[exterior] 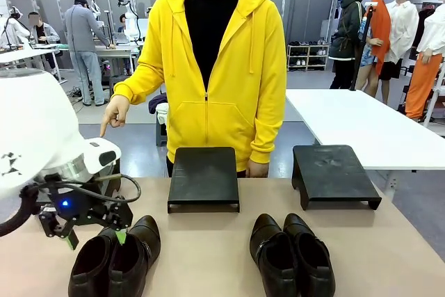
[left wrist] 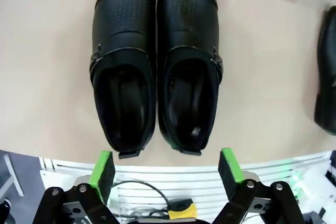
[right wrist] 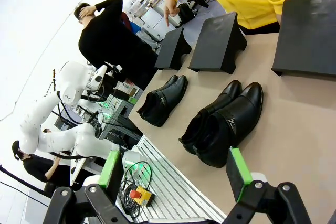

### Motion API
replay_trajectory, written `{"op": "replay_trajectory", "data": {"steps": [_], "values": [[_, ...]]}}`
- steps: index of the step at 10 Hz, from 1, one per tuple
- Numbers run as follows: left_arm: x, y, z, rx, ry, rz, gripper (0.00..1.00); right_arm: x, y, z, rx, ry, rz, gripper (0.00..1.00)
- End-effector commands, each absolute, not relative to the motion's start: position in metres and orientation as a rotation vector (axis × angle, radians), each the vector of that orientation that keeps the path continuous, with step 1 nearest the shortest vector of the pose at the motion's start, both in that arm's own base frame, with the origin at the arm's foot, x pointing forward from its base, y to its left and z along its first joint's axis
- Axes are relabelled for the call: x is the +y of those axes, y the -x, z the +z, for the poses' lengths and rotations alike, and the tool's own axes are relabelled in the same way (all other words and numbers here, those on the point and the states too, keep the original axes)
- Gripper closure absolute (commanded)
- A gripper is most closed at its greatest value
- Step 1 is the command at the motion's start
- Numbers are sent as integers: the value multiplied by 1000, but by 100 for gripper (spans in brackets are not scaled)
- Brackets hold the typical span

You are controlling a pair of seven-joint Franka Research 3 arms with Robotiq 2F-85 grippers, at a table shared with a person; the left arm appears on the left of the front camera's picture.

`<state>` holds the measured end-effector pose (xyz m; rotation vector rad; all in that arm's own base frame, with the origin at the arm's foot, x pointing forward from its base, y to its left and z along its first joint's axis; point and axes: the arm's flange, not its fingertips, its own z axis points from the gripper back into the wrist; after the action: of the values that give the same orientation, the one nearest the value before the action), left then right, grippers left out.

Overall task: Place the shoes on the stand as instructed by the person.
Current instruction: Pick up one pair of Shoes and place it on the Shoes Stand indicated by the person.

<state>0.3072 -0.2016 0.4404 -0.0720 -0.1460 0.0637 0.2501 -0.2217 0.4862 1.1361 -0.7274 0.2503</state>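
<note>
My left gripper (left wrist: 167, 157) is wide open, lined up just by the heels of the left pair of dress shoes (left wrist: 157, 61), which sit on my side of the middle stand (exterior: 204, 175), off to its left. I'd drop in square and pinch both inner heel walls together. The right gripper (right wrist: 173, 156) is open too.

shoes (left wrist: 126, 35) glossy black, tiny perforated dots up front; stands (exterior: 204, 175) matte black; hoodie (exterior: 229, 88) bright yellow; table (exterior: 208, 255) tan; gripper pads (left wrist: 103, 169) green

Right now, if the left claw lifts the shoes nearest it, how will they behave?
This pair of shoes looks like stiff leather, so probably holds shape. Glossy uppers may slip. Two separate shoes side by side, so one could drop.
</note>
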Motion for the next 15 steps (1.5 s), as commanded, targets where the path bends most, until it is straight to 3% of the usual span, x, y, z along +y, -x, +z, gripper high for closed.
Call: {"op": "replay_trajectory", "data": {"steps": [1,12,15], "values": [[-207,-308,415,-181,46,103,0,-223,-250,488,-742,-1139,259,0],[-194,-297,331,-152,-27,129,0,-223,-250,488,-742,-1139,259,0],[-189,-295,326,-150,-6,132,93,-223,-250,488,-742,-1139,259,0]]}}
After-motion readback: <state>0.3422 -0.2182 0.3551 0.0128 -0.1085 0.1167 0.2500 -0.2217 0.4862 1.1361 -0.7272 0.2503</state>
